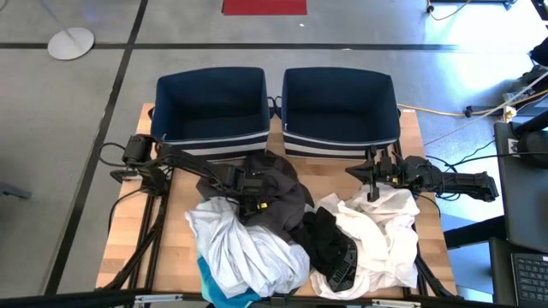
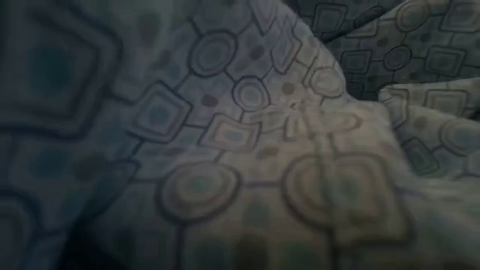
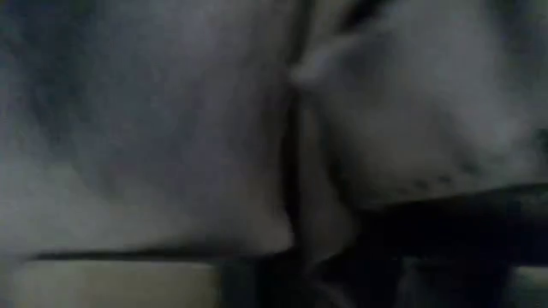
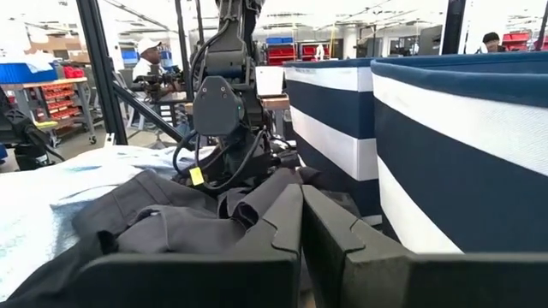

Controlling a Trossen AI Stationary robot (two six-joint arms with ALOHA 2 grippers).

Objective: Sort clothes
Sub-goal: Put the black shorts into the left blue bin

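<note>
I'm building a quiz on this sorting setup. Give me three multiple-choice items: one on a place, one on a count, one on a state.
1. Where is the left tool?
A. inside a bin
B. down on the dark grey garment
C. off the table

2. How many navy bins stand at the table's far edge?
A. one
B. two
C. three

3. How do the right tool's fingers stand?
A. shut, holding nothing
B. wide open
C. shut on a white garment

Key: 1 B, the high view shows that arm ending on the grey cloth. 2 B, the left bin and right bin sit side by side. 3 A, the right wrist view shows its fingers meeting with nothing between.
</note>
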